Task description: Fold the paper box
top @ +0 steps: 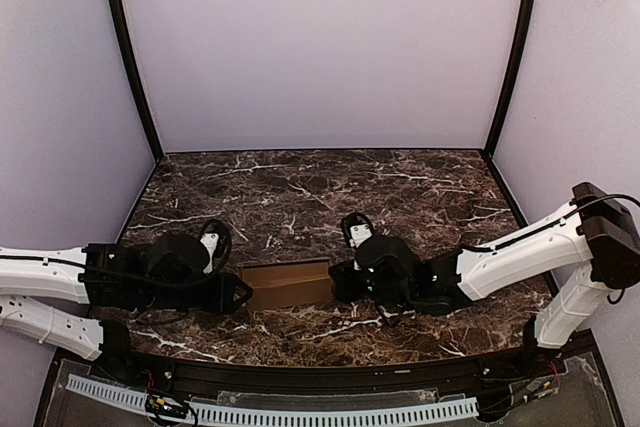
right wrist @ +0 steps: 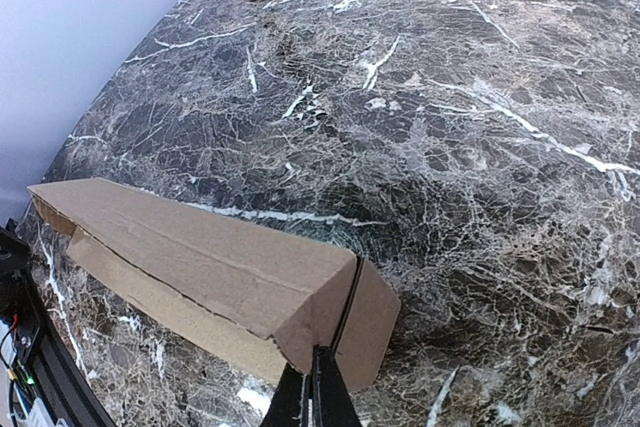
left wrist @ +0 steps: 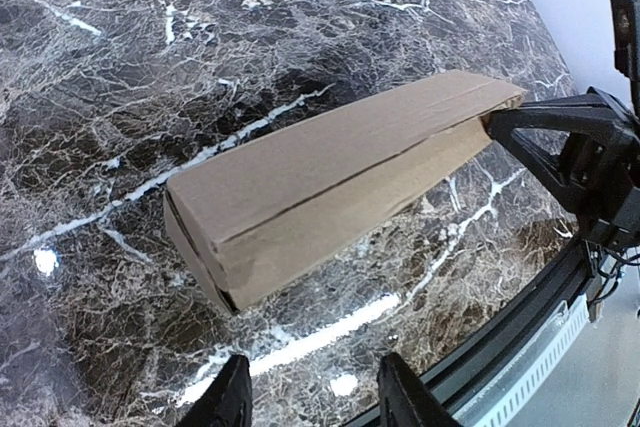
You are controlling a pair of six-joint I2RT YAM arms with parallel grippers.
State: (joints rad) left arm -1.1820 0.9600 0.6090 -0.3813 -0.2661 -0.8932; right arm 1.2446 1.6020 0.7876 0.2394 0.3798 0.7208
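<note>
The paper box [top: 288, 285] is a tan elongated carton lying flat on the marble table [top: 300, 197], between my two grippers. In the left wrist view the box [left wrist: 340, 177] runs diagonally. My left gripper [left wrist: 312, 392] stands open a little short of its near end, touching nothing. In the top view the left gripper [top: 240, 295] sits just left of the box. My right gripper [right wrist: 312, 382] is shut, its tips pressed against the end flap of the box [right wrist: 200, 267]. From above, the right gripper [top: 338, 282] is at the box's right end.
Pale purple walls with black corner posts [top: 130, 57] close in the table on three sides. A black rail and a white slotted strip [top: 300, 412] run along the near edge, close to the box.
</note>
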